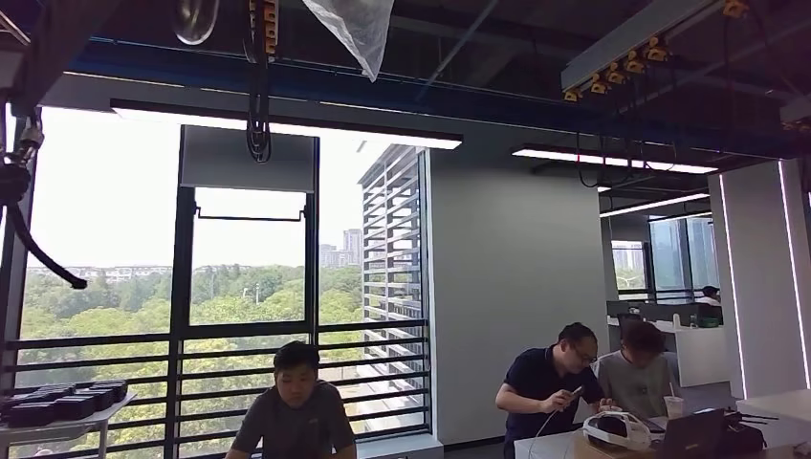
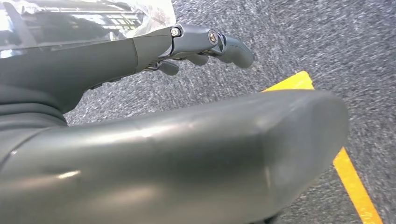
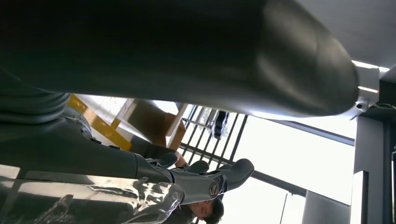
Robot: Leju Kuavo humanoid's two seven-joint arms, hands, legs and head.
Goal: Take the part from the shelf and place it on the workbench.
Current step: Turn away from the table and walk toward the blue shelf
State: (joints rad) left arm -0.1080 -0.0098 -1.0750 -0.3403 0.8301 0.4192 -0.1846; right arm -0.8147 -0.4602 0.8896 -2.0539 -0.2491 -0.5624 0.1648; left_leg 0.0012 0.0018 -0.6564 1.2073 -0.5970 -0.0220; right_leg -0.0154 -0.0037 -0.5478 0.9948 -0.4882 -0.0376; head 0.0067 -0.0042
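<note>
There is clear shiny plastic on the backs of my hands and no part in them, with the floor far below them. My left hand [image 2: 70, 74] is open and empty. The fingers [image 2: 201, 39] are stretched out nearly straight. The fat grey thumb [image 2: 210, 149] sticks out apart from them and does not touch the plastic.

My right hand [image 3: 70, 149] is the same. Its fingers [image 3: 205, 182] are stretched out and its thumb [image 3: 187, 51] is away from them. So nothing is squeezed between my two flat hands.

From the head view I see a bit of clear plastic [image 1: 349, 29] hanging in at the top edge.

Under the left hand is a grey carpet floor [image 2: 327, 42] with a yellow line [image 2: 350, 182] on it.

Farther off is a big window [image 1: 105, 210] with green trees outside. One person [image 1: 296, 406] sits in front of it. Two more people [image 1: 550, 382] lean over a tabletop [image 1: 564, 445] on the right. Some black boxes [image 1: 67, 397] sit on a small white table on the left.
</note>
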